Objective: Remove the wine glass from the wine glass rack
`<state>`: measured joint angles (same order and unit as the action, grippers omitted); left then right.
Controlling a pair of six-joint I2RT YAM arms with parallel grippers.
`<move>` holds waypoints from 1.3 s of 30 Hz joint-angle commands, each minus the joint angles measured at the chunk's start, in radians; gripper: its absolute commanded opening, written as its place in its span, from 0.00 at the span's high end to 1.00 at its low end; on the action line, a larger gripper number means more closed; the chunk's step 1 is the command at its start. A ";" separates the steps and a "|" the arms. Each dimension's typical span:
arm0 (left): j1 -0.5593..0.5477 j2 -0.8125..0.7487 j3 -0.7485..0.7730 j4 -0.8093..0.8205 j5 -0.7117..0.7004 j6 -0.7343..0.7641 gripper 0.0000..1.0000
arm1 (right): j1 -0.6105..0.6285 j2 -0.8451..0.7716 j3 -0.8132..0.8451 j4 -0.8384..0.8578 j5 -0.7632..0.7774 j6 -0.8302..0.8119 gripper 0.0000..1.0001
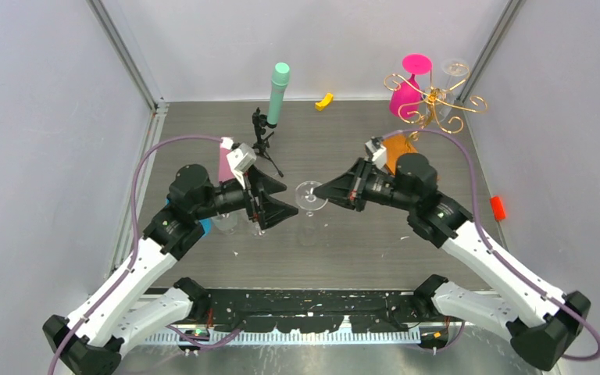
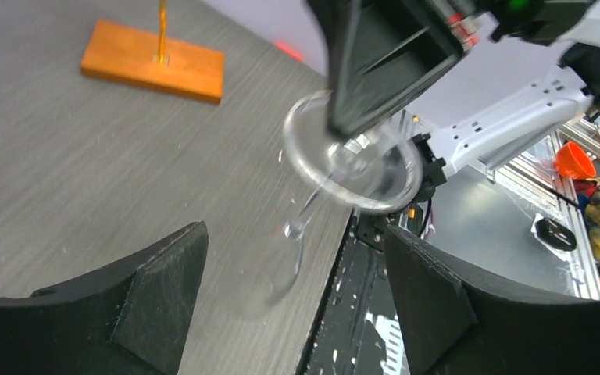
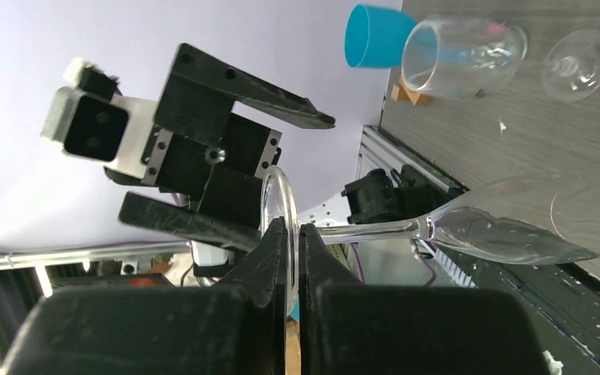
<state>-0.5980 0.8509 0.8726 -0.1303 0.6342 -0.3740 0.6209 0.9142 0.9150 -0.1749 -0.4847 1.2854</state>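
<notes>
1. The right end effector [image 3: 291, 234] is pressed onto the foot rim of the glass [image 3: 476, 234].
2. The left end effector [image 2: 293, 258] is spread wide, facing that foot without touching it.
3. The glass is mid-surface [image 1: 359, 242], well apart from the rack [image 1: 436, 101] far right.

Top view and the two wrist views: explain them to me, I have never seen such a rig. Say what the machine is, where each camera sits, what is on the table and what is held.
The machine is a left arm and a right arm bolted at the near edge of a table. The top view looks down from above and behind them; the others come from a camera on each wrist. The right gripper is shut on the foot of a clear wine glass. The left gripper is open, facing it. At the back right stands the gold wine glass rack with a pink glass hanging on it. A second glass lies by a blue cup.
</notes>
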 commanded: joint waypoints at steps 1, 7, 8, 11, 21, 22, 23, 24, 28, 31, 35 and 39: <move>-0.012 -0.095 -0.057 0.191 0.067 0.039 0.16 | 0.118 0.058 0.095 0.182 0.084 0.006 0.99; -0.016 -0.142 -0.097 0.222 0.112 0.046 0.17 | 0.176 0.128 0.118 0.310 0.098 0.070 1.00; -0.018 -0.142 -0.099 0.222 0.113 0.045 0.17 | 0.178 0.137 0.121 0.318 0.100 0.082 1.00; -0.021 -0.144 -0.102 0.228 0.111 0.041 0.16 | 0.188 0.150 0.132 0.343 0.102 0.098 1.00; -0.023 -0.128 -0.102 0.264 0.098 0.018 0.42 | 0.214 0.174 0.148 0.374 0.084 0.159 1.00; -0.023 -0.128 -0.101 0.263 0.094 0.021 0.45 | 0.217 0.176 0.148 0.374 0.083 0.163 1.00; -0.023 -0.130 -0.100 0.262 0.092 0.023 0.48 | 0.218 0.178 0.149 0.374 0.081 0.169 1.00; -0.023 -0.130 -0.100 0.262 0.090 0.025 0.50 | 0.221 0.178 0.149 0.374 0.080 0.171 1.00; -0.022 -0.127 -0.096 0.262 0.092 0.026 0.65 | 0.230 0.177 0.151 0.371 0.082 0.173 1.00; -0.022 -0.128 -0.093 0.261 0.089 0.025 0.86 | 0.232 0.180 0.152 0.367 0.084 0.175 1.00; -0.022 -0.144 -0.095 0.255 0.050 0.033 1.00 | 0.237 0.185 0.158 0.362 0.084 0.176 0.99; -0.022 -0.165 -0.095 0.253 0.004 0.032 1.00 | 0.238 0.184 0.160 0.356 0.095 0.171 0.91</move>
<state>-0.6178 0.7113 0.7639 0.0895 0.7132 -0.2874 0.8494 1.1023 1.0233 0.0971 -0.4103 1.5074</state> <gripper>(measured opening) 0.080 0.061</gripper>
